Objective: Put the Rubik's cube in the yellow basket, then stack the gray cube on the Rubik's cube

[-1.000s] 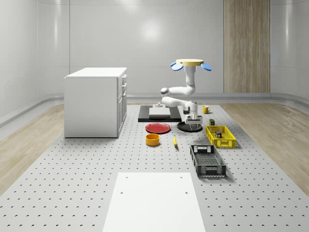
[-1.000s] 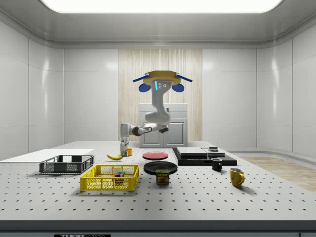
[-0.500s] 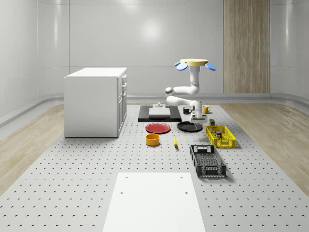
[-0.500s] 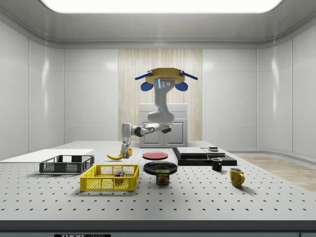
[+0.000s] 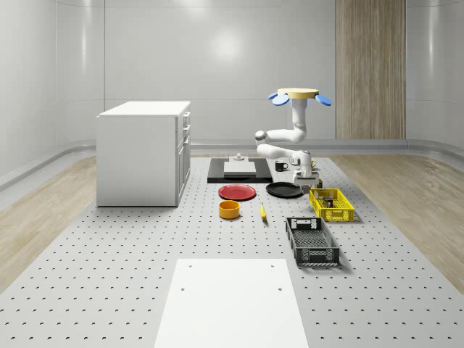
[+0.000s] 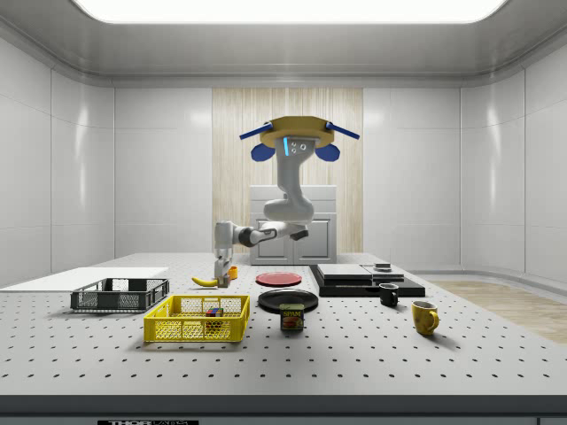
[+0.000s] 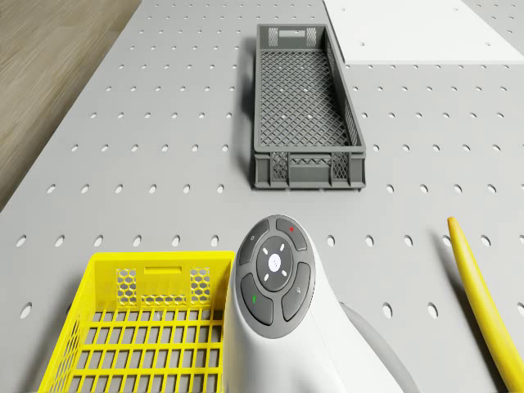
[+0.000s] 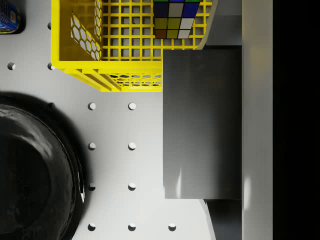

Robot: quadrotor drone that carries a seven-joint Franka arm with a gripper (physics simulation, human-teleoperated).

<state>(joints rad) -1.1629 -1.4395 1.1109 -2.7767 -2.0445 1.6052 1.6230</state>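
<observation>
The drone [image 5: 299, 94] hovers above the table behind the black plate [image 5: 284, 190]. Its arm reaches down, and the gripper [image 5: 304, 174] hangs just above the table between the plate and the far end of the yellow basket [image 5: 331, 205]. In the wrist view the gray cube [image 8: 202, 122] sits against a finger [image 8: 257, 120], so the gripper is shut on it. The Rubik's cube [image 8: 175, 17] lies inside the yellow basket [image 8: 80, 45], just past the basket's near wall. From the side, the gripper [image 6: 219, 266] hangs above and behind the basket [image 6: 197, 319].
A gray crate [image 5: 312, 241] lies in front of the basket. A banana [image 5: 262, 211], an orange bowl [image 5: 229, 209] and a red plate [image 5: 238, 192] lie toward the whole-scene view's left. A can [image 6: 292, 317] and two mugs [image 6: 424, 316] stand nearby. A white cabinet [image 5: 143, 152] stands at the left.
Drone and arm have moved to the whole-scene view's right, carrying the gripper from over the black plate toward the yellow basket and slightly higher.
</observation>
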